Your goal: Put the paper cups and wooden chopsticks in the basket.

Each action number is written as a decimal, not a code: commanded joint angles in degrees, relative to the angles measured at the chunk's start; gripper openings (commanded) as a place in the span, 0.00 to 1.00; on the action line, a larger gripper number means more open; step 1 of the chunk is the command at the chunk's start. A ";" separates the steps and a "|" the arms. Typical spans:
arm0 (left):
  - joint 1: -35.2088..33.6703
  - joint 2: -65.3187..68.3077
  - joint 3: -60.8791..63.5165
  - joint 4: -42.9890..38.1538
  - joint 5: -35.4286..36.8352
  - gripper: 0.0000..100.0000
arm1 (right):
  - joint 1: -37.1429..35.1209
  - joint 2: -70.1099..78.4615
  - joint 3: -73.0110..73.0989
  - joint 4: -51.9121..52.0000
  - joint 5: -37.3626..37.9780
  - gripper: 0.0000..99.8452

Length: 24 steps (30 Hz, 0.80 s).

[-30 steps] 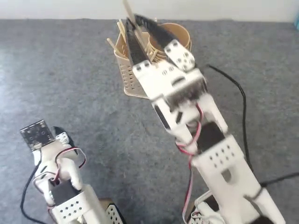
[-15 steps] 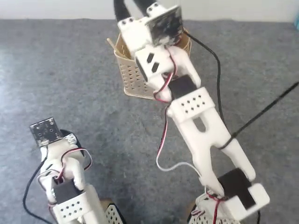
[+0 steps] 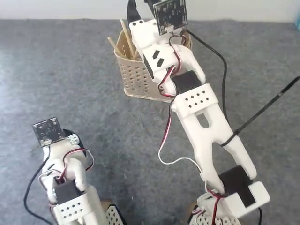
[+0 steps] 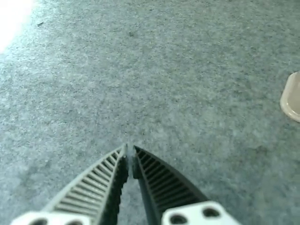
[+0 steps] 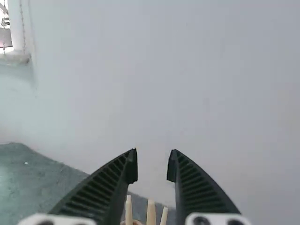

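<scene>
Nearest, the left arm [image 3: 65, 183], white moulded plastic with red and black wires looped around its joints, stands folded low over the grey, felt-like carpet [image 3: 70, 79] that covers the table. Its left gripper [image 4: 130, 151] has two black, ribbed, wedge-shaped fingers drawn together until their tips all but touch. Nothing is between them (only carpet lies beneath), and the gripper is well apart from the basket. Farther off, the right arm [image 3: 206, 117], of the same white plastic with perforated plates, stretches across the carpet, a thin black cable [image 3: 220, 65] trailing beside it. At the far edge stands the basket [image 3: 136, 77], a cream plastic tub with rounded corners and walls pierced by rows of small holes. Tan paper cups [image 3: 186, 41] sit inside it, partly hidden by the arm, and pale wooden chopsticks [image 3: 125, 35] lean slanting out over its rim. The right gripper [image 5: 152, 164] hangs just above the basket, its ribbed black fingers parted by a narrow gap and holding nothing. The chopsticks' blunt tips show directly below that gap, clear of the fingers, against a plain white wall [image 5: 187, 70].
</scene>
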 commanded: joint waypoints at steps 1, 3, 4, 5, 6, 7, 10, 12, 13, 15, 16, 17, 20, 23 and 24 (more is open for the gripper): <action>0.44 -0.70 -0.40 0.18 -0.62 0.01 | 0.31 -10.95 -4.04 10.33 -4.31 0.07; 0.88 -0.62 -0.40 0.53 -0.44 0.01 | 0.75 -15.60 -4.04 16.13 -7.12 0.00; 1.93 -0.79 -0.40 1.49 -0.53 0.01 | 0.75 -17.80 -3.87 19.12 -8.09 0.01; 3.16 -0.88 -0.40 2.02 -0.53 0.01 | 0.84 -20.09 -3.78 22.29 -8.62 0.02; 4.13 -0.88 -0.40 2.29 -0.62 0.01 | 0.92 -22.29 -3.78 25.63 -9.23 0.02; 4.75 -0.88 -0.40 2.37 -0.62 0.01 | 1.54 -24.31 -3.78 28.88 -9.85 0.01; 5.45 -0.88 -0.40 2.55 -0.62 0.01 | 4.35 -30.37 -3.69 37.85 -11.87 0.01; 5.63 -0.97 -0.40 3.60 -0.62 0.01 | 7.52 -33.89 -3.69 43.82 -11.87 0.01; 6.42 -0.97 -0.40 4.13 -0.62 0.01 | 9.10 -35.47 -3.69 47.25 -11.87 0.01; 8.70 -0.97 -0.40 5.63 -0.62 0.01 | 11.65 -38.02 -3.60 54.02 -11.96 0.01; 10.02 -0.88 -0.40 7.30 -0.53 0.01 | 12.79 -38.99 -3.34 57.45 -11.96 0.01; 11.25 -0.97 -0.40 8.70 -0.53 0.01 | 14.02 -40.31 -2.37 60.35 -12.04 0.01; 12.22 -0.79 -0.40 8.70 -0.53 0.01 | 17.27 -43.47 2.02 66.68 -12.04 0.01; 12.22 -0.70 -0.40 8.70 -0.44 0.01 | 20.62 -48.04 10.55 68.26 -11.96 0.01; 12.22 -0.62 -0.40 8.70 -0.44 0.01 | 21.41 -49.89 13.98 68.18 -11.87 0.01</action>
